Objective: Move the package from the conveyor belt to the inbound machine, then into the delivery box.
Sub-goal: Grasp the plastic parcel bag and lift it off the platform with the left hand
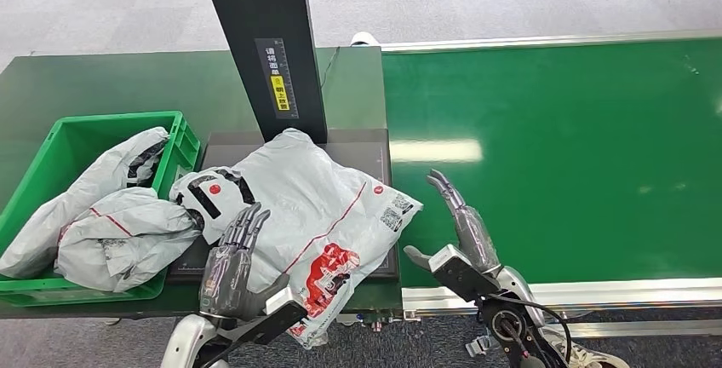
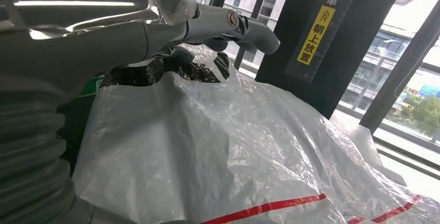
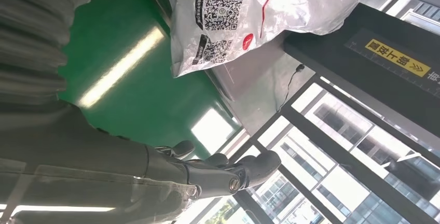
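Observation:
A large grey-white plastic package (image 1: 315, 206) with red stripes and QR labels lies on the dark plate of the inbound machine (image 1: 375, 151), under its black post (image 1: 264, 40). One corner of the package (image 3: 233, 22) hangs over the plate toward the green conveyor belt (image 1: 553, 155). My left hand (image 1: 232, 259) is at the near left part of the package (image 2: 233, 151), fingers (image 2: 228, 24) stretched out, gripping nothing. My right hand (image 1: 460, 232) stands open just right of the package over the belt's near edge, fingers (image 3: 228, 175) straight, a small gap from the bag.
A green delivery box (image 1: 77, 142) stands left of the machine with two grey packages (image 1: 111, 206) in it. The belt's metal rail (image 1: 596, 291) runs along the near side. Grey carpet lies beyond the table.

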Available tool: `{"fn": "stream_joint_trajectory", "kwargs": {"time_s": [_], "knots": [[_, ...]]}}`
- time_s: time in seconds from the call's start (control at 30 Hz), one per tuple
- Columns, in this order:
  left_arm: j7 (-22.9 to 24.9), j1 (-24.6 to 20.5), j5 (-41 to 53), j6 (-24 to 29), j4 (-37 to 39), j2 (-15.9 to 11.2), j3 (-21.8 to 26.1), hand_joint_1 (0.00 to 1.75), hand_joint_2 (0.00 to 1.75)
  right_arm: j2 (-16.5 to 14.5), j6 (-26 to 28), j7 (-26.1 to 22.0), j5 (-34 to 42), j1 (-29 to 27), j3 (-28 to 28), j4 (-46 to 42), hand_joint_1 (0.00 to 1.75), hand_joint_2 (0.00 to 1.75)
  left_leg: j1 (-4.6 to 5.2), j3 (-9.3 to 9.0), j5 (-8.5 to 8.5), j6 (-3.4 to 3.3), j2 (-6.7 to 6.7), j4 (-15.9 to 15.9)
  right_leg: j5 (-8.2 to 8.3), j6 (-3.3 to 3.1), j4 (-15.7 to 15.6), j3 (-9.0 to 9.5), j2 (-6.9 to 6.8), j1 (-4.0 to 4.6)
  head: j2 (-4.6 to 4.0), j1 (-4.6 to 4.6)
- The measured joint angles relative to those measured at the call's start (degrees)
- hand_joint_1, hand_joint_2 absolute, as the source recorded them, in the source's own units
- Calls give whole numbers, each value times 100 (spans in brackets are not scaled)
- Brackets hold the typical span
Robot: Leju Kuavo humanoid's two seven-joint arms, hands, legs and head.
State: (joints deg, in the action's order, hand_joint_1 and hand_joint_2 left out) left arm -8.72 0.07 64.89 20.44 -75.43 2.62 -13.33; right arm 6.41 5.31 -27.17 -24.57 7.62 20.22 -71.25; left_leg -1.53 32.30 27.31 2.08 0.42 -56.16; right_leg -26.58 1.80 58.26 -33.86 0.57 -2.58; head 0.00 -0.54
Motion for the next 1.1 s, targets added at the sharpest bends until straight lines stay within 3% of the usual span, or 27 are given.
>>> {"fn": "stream_joint_trajectory", "kwargs": {"time_s": [0.3,0.33,0.43,0.5,0.8,1.1], "knots": [[42,-59,54,-206,194,0,-4,2,175,-24,-35,31,-48,1,-4,0,0,175,0,0,0,0,0,0,0,0,0,1,0,0,0,-1],[46,-69,36,-245,220,0,-4,28,175,-27,-39,36,-62,1,-5,0,0,175,0,0,0,0,0,0,0,0,0,1,0,0,0,0],[25,-91,-90,-405,281,-1,-2,145,175,-29,-46,41,-89,1,-5,0,0,175,0,0,0,0,0,0,0,0,0,1,0,0,0,1],[-21,-97,-188,-540,321,-5,-2,168,175,-30,-50,43,-100,1,-7,0,0,175,0,0,0,0,0,0,0,0,0,1,0,0,0,0],[100,-205,-363,-998,525,-22,17,175,175,-86,-62,54,-178,0,-14,0,0,175,0,-1,0,0,0,1,0,0,0,3,0,0,0,-1],[158,-310,-367,-1087,635,-20,26,175,175,-125,-73,61,-201,0,-46,0,0,175,0,-2,0,0,0,0,0,0,0,4,0,0,0,-1]]}}
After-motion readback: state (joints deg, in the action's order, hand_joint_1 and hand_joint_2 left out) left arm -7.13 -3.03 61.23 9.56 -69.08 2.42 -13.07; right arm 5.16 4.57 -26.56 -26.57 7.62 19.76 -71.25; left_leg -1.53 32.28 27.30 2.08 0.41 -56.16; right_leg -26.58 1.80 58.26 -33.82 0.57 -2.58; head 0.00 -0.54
